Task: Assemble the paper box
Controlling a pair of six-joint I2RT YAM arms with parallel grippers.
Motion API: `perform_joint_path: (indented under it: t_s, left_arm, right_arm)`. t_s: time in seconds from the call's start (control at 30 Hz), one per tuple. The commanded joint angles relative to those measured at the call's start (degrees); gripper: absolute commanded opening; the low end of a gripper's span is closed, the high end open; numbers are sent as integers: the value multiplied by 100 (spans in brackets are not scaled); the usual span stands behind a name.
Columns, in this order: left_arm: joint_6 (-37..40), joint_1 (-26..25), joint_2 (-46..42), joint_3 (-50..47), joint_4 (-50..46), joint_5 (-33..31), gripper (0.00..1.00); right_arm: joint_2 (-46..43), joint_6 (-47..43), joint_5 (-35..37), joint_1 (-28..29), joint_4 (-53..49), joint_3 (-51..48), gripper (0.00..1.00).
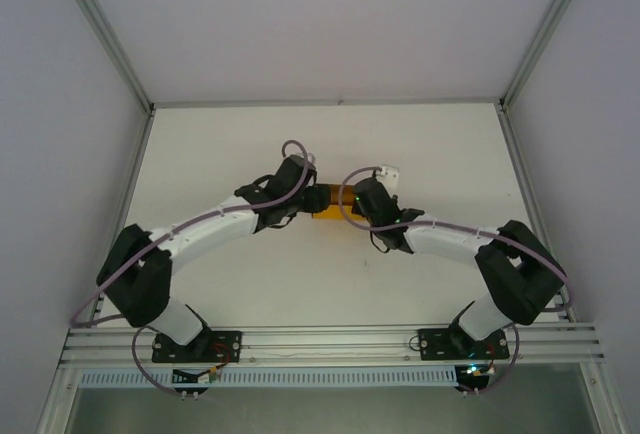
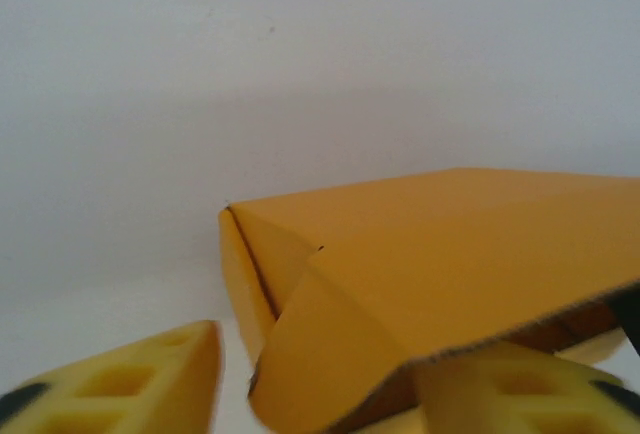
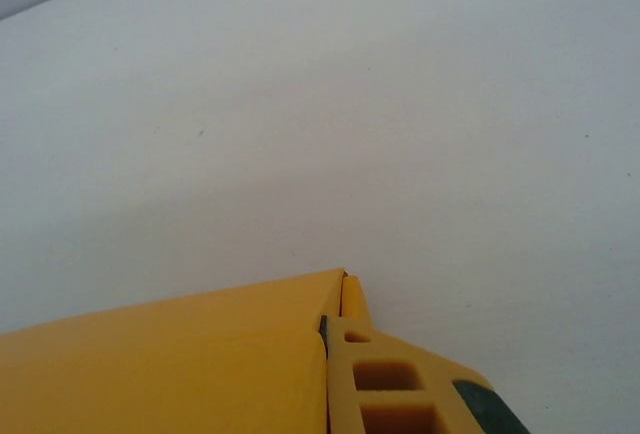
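The left gripper [image 1: 306, 197] has its 2 jaws spread, 1 yellow finger [image 2: 130, 384] just clear of the paper box [image 2: 450, 254], probably to steady it for folding. The right gripper [image 1: 349, 203] lies against the box's opposite end; whether it grips cannot be told. The box sits between both, mid-table [image 1: 300, 144].

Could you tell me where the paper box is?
In the top view, the paper box is near the middle of the table, between the left gripper on its left and the right gripper on its right.
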Motion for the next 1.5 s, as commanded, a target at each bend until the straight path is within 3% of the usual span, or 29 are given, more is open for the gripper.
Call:
perform_joint_path:
  t_s: [0.0, 0.03, 0.13, 0.33, 0.47, 0.67, 0.77, 0.93, 1.0, 1.17, 1.33, 1.47]
  left_arm:
    - [-485, 49, -364, 253, -820, -199, 90]
    - [-592, 140, -419, 295, -930, -118, 100]
    - [-1003, 572, -303, 450, -1083, 209, 100]
    - [-1533, 1238, 527, 400, -382, 2125, 100]
    - [-1668, 1245, 640, 42, -148, 2283, 93]
    - [-1801, 1251, 904, -543, 811, 2552, 80]
    - [-1668, 1259, 1167, -534, 888, 2376, 74]
    - [-1224, 1365, 1480, -578, 1284, 2470, 67]
    - [-994, 1495, 1609, -662, 1607, 2794, 64]
    - [-933, 1887, 1987, -850, 2343, 3720, 45]
    - [-1062, 2086, 2274, -1038, 2890, 4358, 31]
    - [-1234, 2268, 2296, -1287, 3361, 4903, 27]
  right_arm:
    - [19, -281, -97, 133, 361, -388, 9]
    - [21, -411, -107, 176, 546, -478, 9]
    - [51, -796, 36, 337, 1038, -667, 12]
    - [276, -1113, 255, 552, 1577, -843, 14]
    - [442, -1296, 438, 724, 1767, -895, 16]
    - [168, -1320, 139, 848, 1778, -1185, 22]
    - [-284, -1324, -102, 851, 1357, -1309, 33]
    - [-1295, -1505, -1035, 837, 85, -1361, 68]
    - [-1552, -1587, -1509, 799, -389, -1244, 83]
    - [-1726, -1367, -2354, 50, -851, -811, 100]
    - [-1252, -1051, -3747, -1209, -1045, -78, 100]
    - [-351, -867, -4229, -1750, -1911, 870, 100]
